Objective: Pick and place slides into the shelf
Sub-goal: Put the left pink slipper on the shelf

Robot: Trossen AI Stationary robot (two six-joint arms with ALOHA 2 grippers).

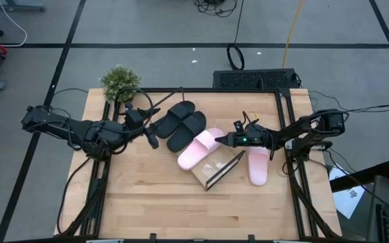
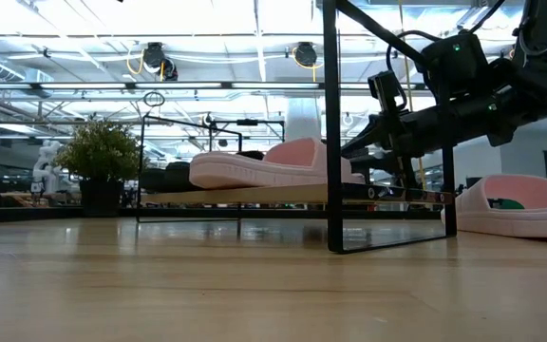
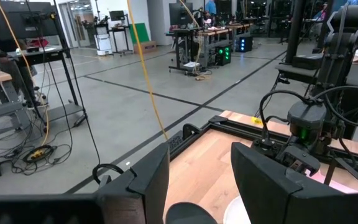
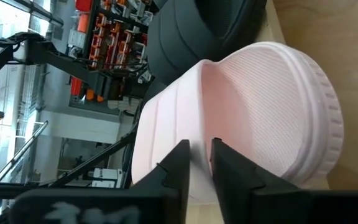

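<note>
- Seen from above, a wooden table holds the shelf, a light board with black wire end frames, lying at an angle near the middle.
- One pink slide rests on the shelf. The black pair lies just beyond it, and the second pink slide lies on the table to the right, beside the shelf.
- The right gripper is at the strap edge of the pink slide on the shelf. Its fingers stand only a narrow gap apart against the strap; a grip cannot be confirmed.
- The left gripper hovers beside the black pair with its fingers partly open and nothing between them.
- The slides look like light, springy foam with a matte, non-slippery skin. The wide strap is probably the best hold.
- A potted plant stands at the far left corner, clear of the work. The wire frame and the crowded slides are the likely obstacles.
</note>
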